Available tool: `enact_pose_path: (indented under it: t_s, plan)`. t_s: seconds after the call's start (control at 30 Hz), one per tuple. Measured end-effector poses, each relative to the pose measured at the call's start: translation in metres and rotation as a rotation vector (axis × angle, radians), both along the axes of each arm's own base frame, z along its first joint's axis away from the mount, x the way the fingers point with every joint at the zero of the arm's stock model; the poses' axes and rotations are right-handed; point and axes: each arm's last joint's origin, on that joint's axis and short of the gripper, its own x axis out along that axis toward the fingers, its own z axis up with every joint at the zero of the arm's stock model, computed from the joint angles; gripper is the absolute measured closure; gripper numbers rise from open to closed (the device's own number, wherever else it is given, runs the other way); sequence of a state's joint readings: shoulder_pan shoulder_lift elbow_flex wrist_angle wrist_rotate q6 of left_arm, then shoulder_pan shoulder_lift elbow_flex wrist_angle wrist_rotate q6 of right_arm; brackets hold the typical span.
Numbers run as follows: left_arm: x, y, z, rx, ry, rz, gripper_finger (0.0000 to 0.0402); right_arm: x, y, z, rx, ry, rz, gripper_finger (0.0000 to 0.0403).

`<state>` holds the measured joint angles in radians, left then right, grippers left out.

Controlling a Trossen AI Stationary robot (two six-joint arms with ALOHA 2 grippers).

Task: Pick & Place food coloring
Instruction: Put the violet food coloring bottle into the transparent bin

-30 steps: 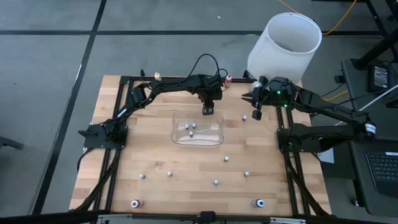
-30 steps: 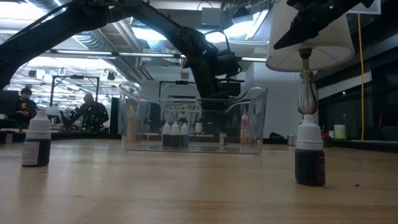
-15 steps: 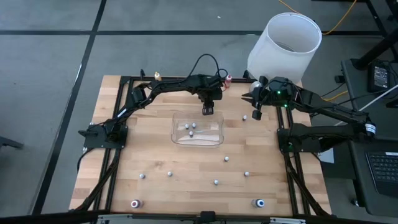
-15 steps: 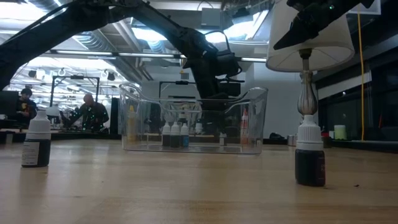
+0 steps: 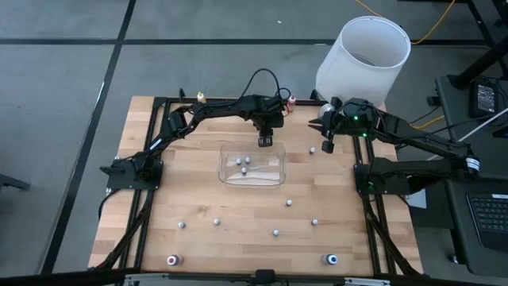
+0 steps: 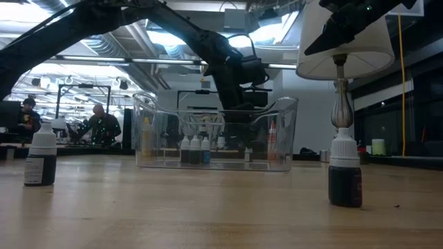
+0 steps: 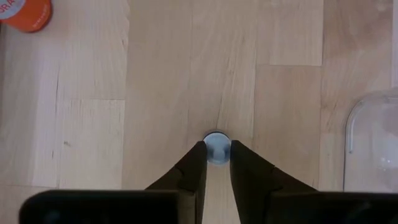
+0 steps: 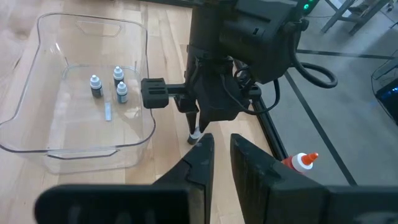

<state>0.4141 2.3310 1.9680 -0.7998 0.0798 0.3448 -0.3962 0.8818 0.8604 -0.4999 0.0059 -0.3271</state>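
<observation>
The light wooden table (image 5: 198, 199) framed by black rails carries the whole scene, with a lamp with a white cylindrical shade (image 5: 363, 59) standing off its far right corner. Near the table's middle sits a clear plastic rectangular tub (image 5: 252, 165), and 3 small food coloring bottles with pale caps (image 8: 107, 83) stand inside it, close together. The dark left arm reaches across the far side of the table, and the left gripper (image 7: 217, 163) points down at the wood just beyond the tub's far edge; its 2 dark fingers (image 7: 189, 177) are drawn close on either side of a tiny bottle with a pale round cap (image 7: 217, 148), touching or nearly touching it. The right gripper (image 8: 221, 149) hangs above the table's far right part, its fingers close together with a narrow gap and nothing between them. More small bottles stand scattered over the near half of the table, among them a dark bottle at the near left (image 6: 40, 160) and a dark bottle at the near right (image 6: 345, 173). An orange-capped bottle (image 8: 300, 162) stands at the far edge.
</observation>
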Motion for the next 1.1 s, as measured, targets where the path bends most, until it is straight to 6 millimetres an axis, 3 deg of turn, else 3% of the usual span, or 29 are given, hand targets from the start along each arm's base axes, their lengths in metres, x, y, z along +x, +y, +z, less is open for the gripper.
enact_pose_path:
  t_s: [0.17, 0.47, 0.57, 0.77, 1.1]
  plan:
    - [-0.001, 0.003, 0.021, 0.009, -0.007, 0.019, 0.0349, 0.0, 0.0, 0.0, 0.0, 0.0, 0.0, 0.0345]
    - [-0.018, -0.002, 0.117, 0.042, -0.099, 0.021, 0.035, 0.0, 0.0, 0.0, -0.001, -0.001, 0.0, 0.0345]
    - [-0.032, -0.015, 0.151, 0.044, -0.128, 0.004, 0.035, 0.0, 0.0, 0.0, -0.001, -0.001, 0.0, 0.0345]
    - [-0.063, -0.053, 0.197, 0.028, -0.119, -0.04, 0.0351, 0.0, 0.0, 0.0, -0.001, -0.001, 0.0, 0.0345]
    - [-0.106, -0.119, 0.244, -0.02, -0.106, -0.106, 0.035, 0.0, 0.0, 0.0, 0.0, -0.001, -0.001, 0.0345]
